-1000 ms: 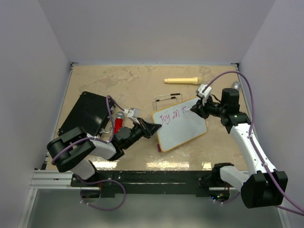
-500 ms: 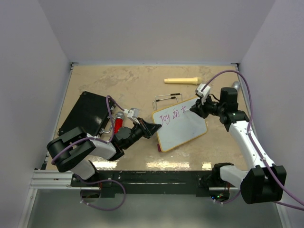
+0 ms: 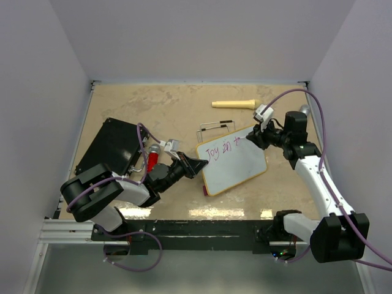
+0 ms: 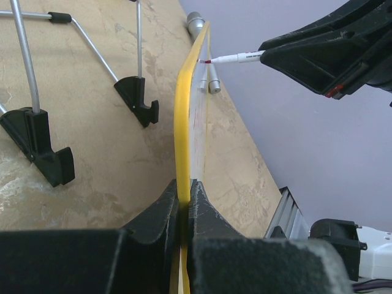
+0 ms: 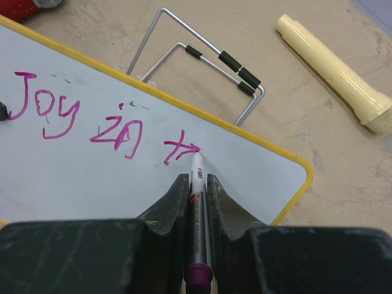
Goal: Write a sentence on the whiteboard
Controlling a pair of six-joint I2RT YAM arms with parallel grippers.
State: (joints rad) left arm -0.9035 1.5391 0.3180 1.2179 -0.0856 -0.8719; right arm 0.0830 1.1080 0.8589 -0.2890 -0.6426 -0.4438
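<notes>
The whiteboard (image 3: 236,166), white with a yellow rim, stands tilted in the middle of the table. My left gripper (image 3: 197,165) is shut on its left edge; the left wrist view shows the yellow rim (image 4: 184,122) pinched between the jaws of that gripper (image 4: 184,184). My right gripper (image 5: 196,179) is shut on a marker (image 5: 198,202) with a magenta end. The marker's tip touches the board (image 5: 92,184) at the end of a "t" stroke. The sentence (image 5: 92,119) reads "Joy in t" in magenta. From above, the right gripper (image 3: 250,139) sits at the board's upper right.
A black flat case (image 3: 113,147) lies at the left, with a red object (image 3: 152,160) beside it. A wire stand (image 3: 215,127) lies just behind the board. A cream cylindrical tool (image 3: 236,104) and a silver object (image 3: 304,110) lie at the back right.
My right gripper has shifted slightly up and right with the marker, lengthening the "t" stroke. The left gripper and the board have held still.
</notes>
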